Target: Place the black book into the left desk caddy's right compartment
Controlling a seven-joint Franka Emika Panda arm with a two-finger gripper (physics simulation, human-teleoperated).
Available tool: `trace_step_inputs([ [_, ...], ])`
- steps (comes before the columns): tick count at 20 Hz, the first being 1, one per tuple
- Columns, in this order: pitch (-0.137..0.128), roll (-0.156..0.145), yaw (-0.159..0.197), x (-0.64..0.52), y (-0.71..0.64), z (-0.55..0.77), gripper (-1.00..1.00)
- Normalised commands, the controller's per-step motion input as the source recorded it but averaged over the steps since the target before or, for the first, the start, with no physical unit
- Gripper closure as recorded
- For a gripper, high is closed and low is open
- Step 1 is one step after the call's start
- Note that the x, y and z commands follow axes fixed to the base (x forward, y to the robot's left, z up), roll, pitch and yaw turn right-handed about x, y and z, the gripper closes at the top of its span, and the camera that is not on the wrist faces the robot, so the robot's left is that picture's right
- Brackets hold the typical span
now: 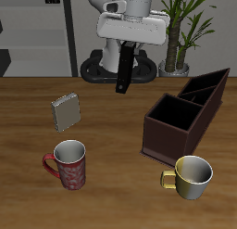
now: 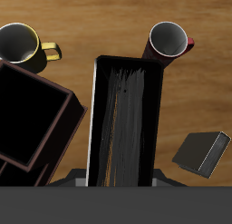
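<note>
Carry step: pincer (image 1: 124, 58) is clamped on the book (image 1: 123, 73), hanging above the tabletop (image 1: 111, 131). Next, swing over the caddy (image 1: 185, 117) and line up with its right compartment.

Bare table (image 1: 111, 131) lay open before the left desk caddy (image 1: 185, 117) — only the yellow mug (image 1: 192, 174) crowded its front corner — red mug (image 1: 69, 164) well apart.

Tabletop (image 1: 102, 121): wood grain, satin finish. Black book (image 2: 125, 128): plain cover with streaked page edges. Left desk caddy (image 1: 185, 117): matt dark brown. Yellow mug (image 1: 192, 175): glossy glaze.
</note>
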Motion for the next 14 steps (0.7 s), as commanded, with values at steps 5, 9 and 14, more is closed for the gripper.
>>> trace_step_inputs([
  [5, 0.017, 0.045, -0.029, -0.07, 0.42, -0.02, 1.0],
  [9, -0.015, 0.009, -0.012, -0.03, 0.27, 0.06, 1.0],
  [14, -0.023, 0.017, -0.024, 0.04, 0.29, 0.2, 1.0],
])
